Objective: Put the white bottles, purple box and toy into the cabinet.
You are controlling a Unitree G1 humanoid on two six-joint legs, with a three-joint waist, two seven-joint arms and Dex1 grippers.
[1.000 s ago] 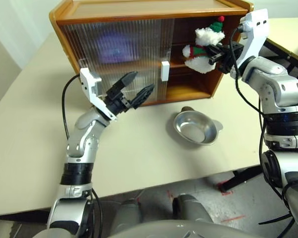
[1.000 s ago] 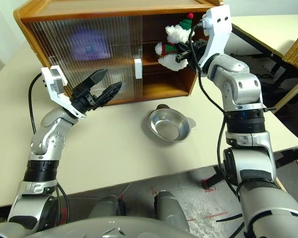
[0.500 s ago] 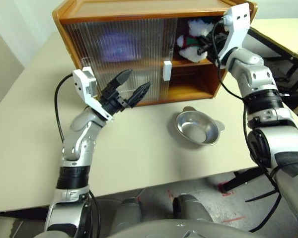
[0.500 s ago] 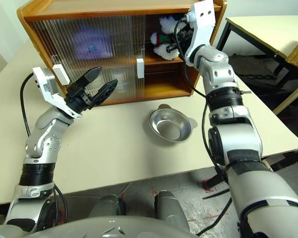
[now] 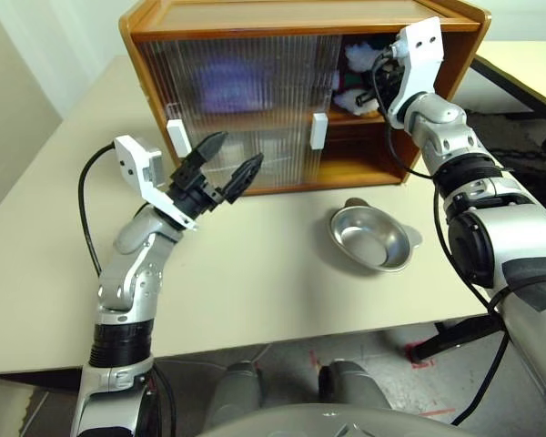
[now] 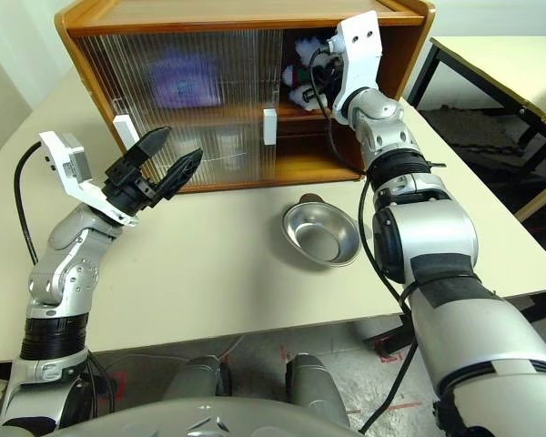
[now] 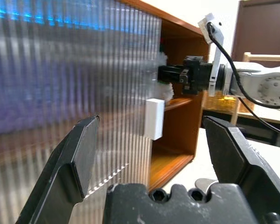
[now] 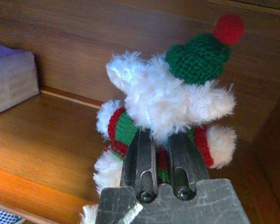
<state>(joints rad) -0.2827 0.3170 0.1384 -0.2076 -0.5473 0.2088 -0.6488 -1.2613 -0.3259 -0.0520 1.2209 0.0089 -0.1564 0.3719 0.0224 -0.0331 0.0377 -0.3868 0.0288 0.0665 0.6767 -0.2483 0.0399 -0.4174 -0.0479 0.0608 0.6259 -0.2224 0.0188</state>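
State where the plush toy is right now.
The toy is inside the cabinet, over its upper shelf on the robot's right, clamped in the right gripper; the purple box sits further along that shelf.

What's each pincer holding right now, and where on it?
Right pincer is shut on the plush bear at its striped scarf, inside the cabinet over the shelf. Left pincer is open, holding nothing.

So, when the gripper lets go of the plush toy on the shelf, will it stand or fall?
The toy looks soft and light, pinched by the right gripper. It probably slumps or tips rather than rolls. It seems unlikely to break on the shelf.
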